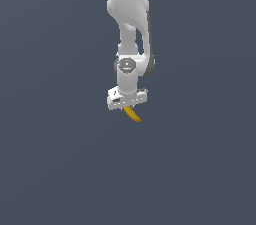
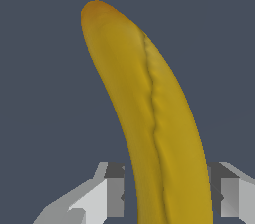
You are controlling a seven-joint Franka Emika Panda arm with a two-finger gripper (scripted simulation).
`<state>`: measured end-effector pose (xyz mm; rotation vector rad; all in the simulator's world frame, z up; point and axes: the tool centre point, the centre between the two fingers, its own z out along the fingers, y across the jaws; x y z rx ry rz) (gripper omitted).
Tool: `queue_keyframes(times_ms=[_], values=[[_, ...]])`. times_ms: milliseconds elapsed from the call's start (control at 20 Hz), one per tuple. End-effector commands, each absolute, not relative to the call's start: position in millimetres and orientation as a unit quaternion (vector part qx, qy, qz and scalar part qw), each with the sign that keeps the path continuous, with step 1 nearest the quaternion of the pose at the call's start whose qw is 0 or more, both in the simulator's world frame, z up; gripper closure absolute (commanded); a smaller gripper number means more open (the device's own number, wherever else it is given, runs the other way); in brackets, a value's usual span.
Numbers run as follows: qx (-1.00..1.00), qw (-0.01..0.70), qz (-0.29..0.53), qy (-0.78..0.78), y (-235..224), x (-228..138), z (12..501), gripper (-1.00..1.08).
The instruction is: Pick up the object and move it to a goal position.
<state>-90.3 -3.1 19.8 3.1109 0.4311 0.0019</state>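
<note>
The yellow banana (image 1: pixel 132 114) lies under my white gripper (image 1: pixel 126 105) in the exterior view, its orange-brown tip pointing down and toward the exterior view's right. In the wrist view the banana (image 2: pixel 154 113) fills the middle of the picture, with its orange-brown tip far from the camera. My gripper (image 2: pixel 169 198) is open around it, with one finger pad (image 2: pixel 115 190) on each side of the fruit. The greenish stem end is hidden inside the gripper. The banana rests on the surface below.
A plain dark blue-grey surface (image 1: pixel 60 169) lies all around. The white arm (image 1: pixel 129 24) comes down from the top middle of the exterior view. No other objects or markers show.
</note>
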Motion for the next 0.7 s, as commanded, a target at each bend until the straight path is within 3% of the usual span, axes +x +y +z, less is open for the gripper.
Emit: queue_keyframes(times_ms=[0, 650], values=[[0.990, 0.000, 0.000, 0.138, -2, -91, 19, 1.08], [0.990, 0.000, 0.001, 0.138, -5, -88, 33, 1.08]])
